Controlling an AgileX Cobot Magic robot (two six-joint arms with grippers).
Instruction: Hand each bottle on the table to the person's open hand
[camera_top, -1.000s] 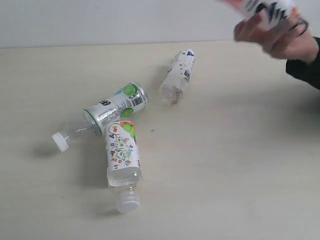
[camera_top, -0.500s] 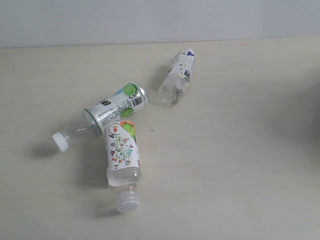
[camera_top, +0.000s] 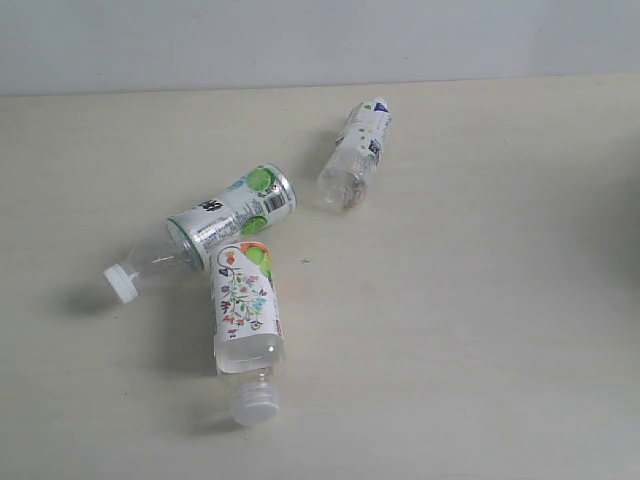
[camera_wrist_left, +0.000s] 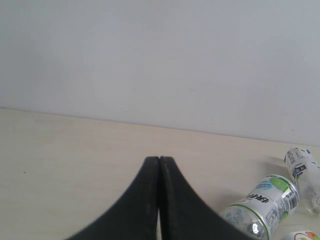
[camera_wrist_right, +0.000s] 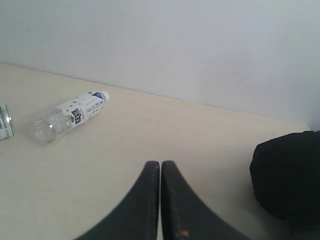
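A plain lab-like setup: a pale cream table (camera_top: 480, 350) against a bare white wall (camera_top: 300, 40)

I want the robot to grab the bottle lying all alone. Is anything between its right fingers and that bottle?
Nothing visible. Only table lies between the shut fingers of the right gripper and the lone bottle. The dark shape sits off that line.

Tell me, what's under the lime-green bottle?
Mostly the cream table. The lime-green bottle lies against the base end of the floral bottle; whether it overlaps that end is hidden by its own body.
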